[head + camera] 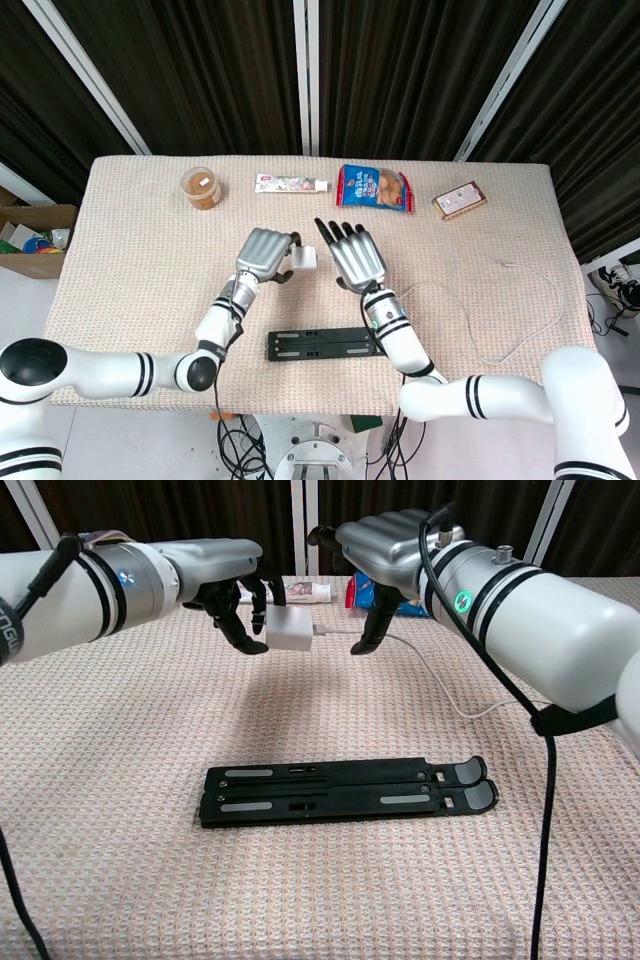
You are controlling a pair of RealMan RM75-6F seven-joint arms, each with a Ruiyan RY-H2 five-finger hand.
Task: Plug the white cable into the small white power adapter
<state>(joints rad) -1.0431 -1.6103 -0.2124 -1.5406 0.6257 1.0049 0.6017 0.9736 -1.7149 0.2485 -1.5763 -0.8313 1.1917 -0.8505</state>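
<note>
Left hand [235, 590] grips the small white cube-shaped power adapter [289, 629] in its dark fingertips, holding it raised above the beige woven tablecloth [110, 780]; in the head view the same left hand [265, 252] shows the adapter [305, 259] at its right edge. The thin white cable [440, 685] is seated in the adapter's right face: its plug end meets the adapter, and the cord runs right, sags to the cloth and, in the head view, loops out across the table's right side [520, 340] to a free end well in from the edge. Right hand [385, 555] is beside the adapter with its fingers spread apart and holding nothing; one dark fingertip [362, 645] hangs in front of the cable near the plug, and contact cannot be judged. From the head view the right hand [355, 255] appears flat, fingers fanned toward the far side. Below the two hands, a flat black folded metal stand [345, 790] lies on the cloth, near the table's front edge. Along the far edge, left to right: a small round jar with brown contents [202, 187], a white tube lying flat [291, 184], a blue snack packet [374, 188] and a small pinkish-brown box [460, 200].
</note>
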